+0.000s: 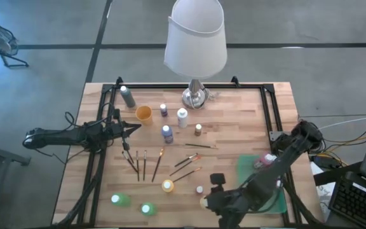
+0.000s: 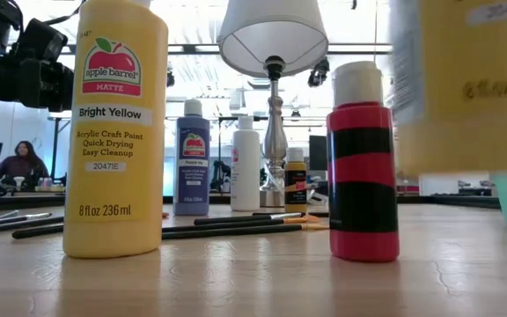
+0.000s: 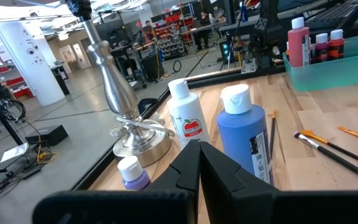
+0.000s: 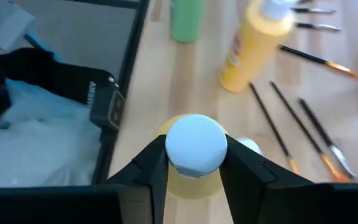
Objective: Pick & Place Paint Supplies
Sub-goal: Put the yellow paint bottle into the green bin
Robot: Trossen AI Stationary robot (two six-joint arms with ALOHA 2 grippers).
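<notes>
My right gripper is near the table's front edge, shut on a yellow paint bottle with a white cap; the low view shows that bottle blurred and close. Standing on the table are another yellow bottle, a red one, two green ones, and blue and white ones. Several dark-handled paintbrushes lie flat mid-table. My left gripper waits shut at the table's left, touching nothing. My right gripper pinches the yellow bottle's white cap between its two fingers, one on each side. The fingers come slanting down from the table's right. The bottle hangs upright below them, lifted clear of the table.
A green tray holding a few bottles lies at the right, beside my right arm. A tall lamp with a white shade stands at the far middle. An orange cup and a grey bottle are at the far left.
</notes>
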